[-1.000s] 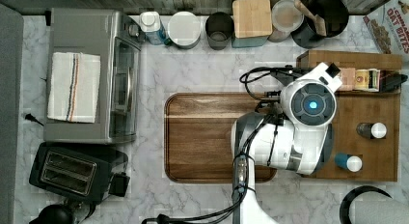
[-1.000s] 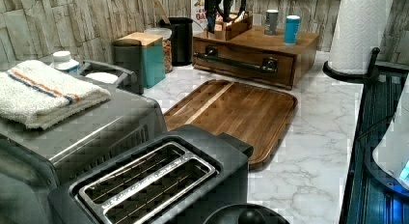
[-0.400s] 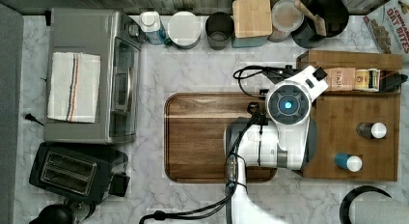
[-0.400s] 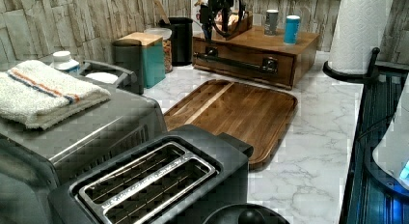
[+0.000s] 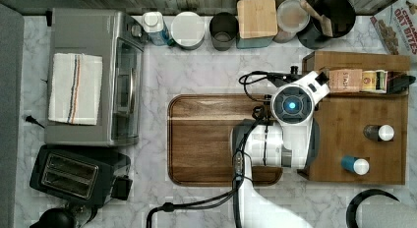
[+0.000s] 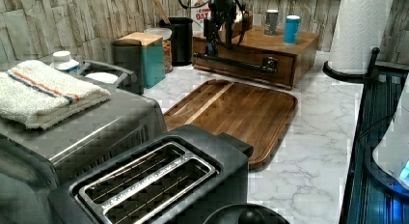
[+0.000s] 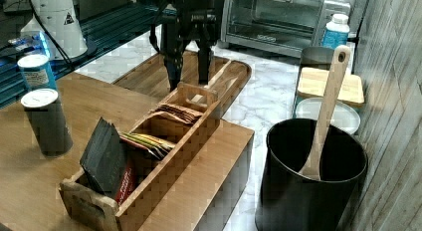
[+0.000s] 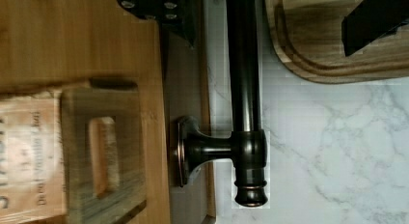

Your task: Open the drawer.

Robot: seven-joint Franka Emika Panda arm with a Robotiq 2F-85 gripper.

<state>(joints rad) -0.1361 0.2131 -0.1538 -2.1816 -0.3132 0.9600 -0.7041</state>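
**At the cabinet front, tool straddles the drawer handle**

On the marble tabletop [image 5: 216, 75], a wooden cabinet holds the drawer [image 6: 251, 64], which looks shut. The tool [image 6: 218, 36] hangs at the end of its black bar handle [image 8: 244, 89] with fingers [image 7: 174, 66] spread wide, one on each side of the bar, not gripping it. A wooden board [image 5: 206, 139] lies just beside the cabinet

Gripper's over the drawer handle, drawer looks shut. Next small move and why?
Probably lower straight down until the open gripper brackets the black bar handle, then close. In the wrist view one finger sits on the cabinet side of the bar and the other over the board, so they straddle it. The drawer front looks flush, not yet pulled.
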